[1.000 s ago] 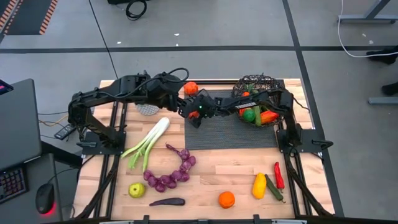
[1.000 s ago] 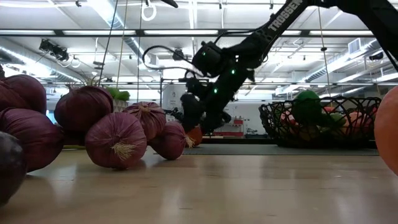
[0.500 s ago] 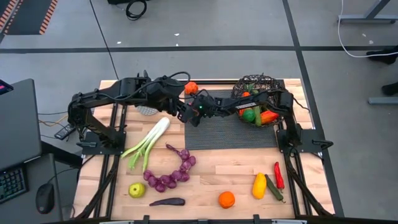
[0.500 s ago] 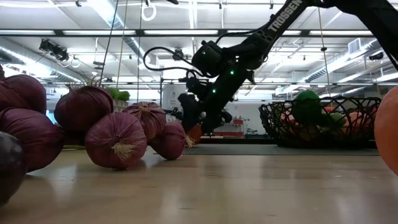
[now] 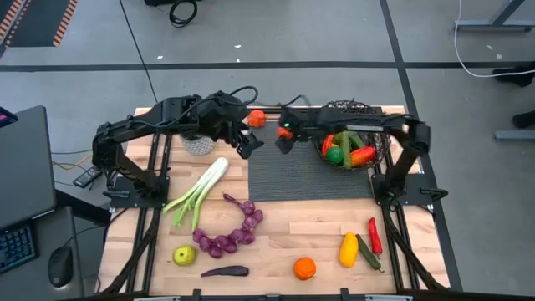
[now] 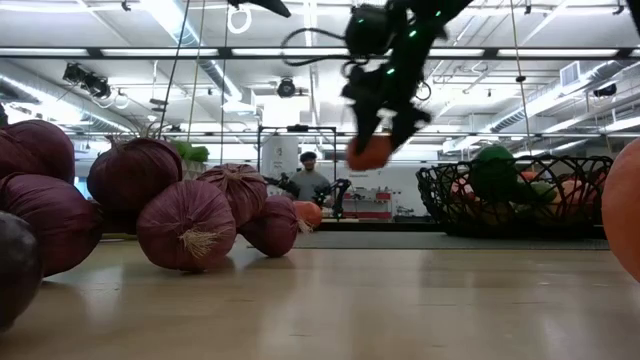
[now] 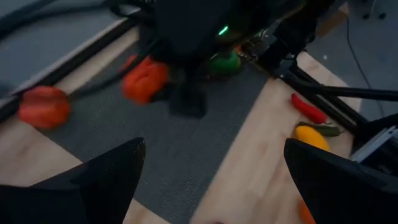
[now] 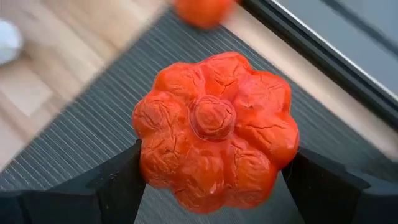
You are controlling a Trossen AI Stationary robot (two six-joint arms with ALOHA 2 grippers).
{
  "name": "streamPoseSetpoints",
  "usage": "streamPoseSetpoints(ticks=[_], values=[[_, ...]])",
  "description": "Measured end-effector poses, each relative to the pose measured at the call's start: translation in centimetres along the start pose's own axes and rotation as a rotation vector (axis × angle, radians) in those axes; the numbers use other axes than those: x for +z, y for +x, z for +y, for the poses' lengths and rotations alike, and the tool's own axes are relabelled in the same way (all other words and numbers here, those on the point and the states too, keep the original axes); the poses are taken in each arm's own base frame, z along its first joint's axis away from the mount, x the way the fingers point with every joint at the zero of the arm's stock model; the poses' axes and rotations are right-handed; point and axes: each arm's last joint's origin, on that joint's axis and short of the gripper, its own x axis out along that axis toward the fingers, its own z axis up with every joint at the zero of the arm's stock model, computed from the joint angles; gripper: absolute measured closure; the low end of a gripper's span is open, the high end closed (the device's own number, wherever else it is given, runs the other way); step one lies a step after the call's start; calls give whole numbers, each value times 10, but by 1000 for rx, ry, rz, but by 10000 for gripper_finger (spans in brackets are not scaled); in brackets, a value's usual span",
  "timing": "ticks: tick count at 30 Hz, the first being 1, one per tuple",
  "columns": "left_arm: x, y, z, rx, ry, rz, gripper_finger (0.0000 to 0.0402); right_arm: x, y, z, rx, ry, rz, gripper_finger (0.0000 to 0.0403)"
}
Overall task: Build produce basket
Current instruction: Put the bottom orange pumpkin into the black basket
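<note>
1. The basket [image 5: 351, 134], upper right of centre, holds green, orange and red produce.
2. The right gripper [image 5: 282, 138] hangs over the dark mat [image 5: 305, 174], just left of the basket.
3. The left gripper [image 5: 247, 142] sits left of it, fingers apparently apart.
4. A leek [image 5: 197, 193] and purple string [image 5: 231, 234] lie lower left.

Robotics lab: ceiling ducts [image 6: 215, 75], taped floor [image 5: 251, 65].
</note>
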Motion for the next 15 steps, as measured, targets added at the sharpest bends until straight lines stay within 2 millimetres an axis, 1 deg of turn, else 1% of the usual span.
streamPoseSetpoints(ticks=[3, 7, 9, 12, 15], values=[[4, 1, 7, 16, 65, -13, 11, -7, -25, -19, -54, 85, 64, 61], [10, 7, 15, 52, 126, -21, 11, -12, -61, -41, -98, 144, 45, 61], [11, 13, 19, 100, 124, -24, 11, -15, -76, -53, -133, 184, 36, 60], [12, 20, 25, 149, 118, -6, 11, -21, -93, -71, -177, 245, 58, 59], [13, 24, 27, 156, 108, -5, 11, -27, -101, -86, -208, 275, 93, 52]])
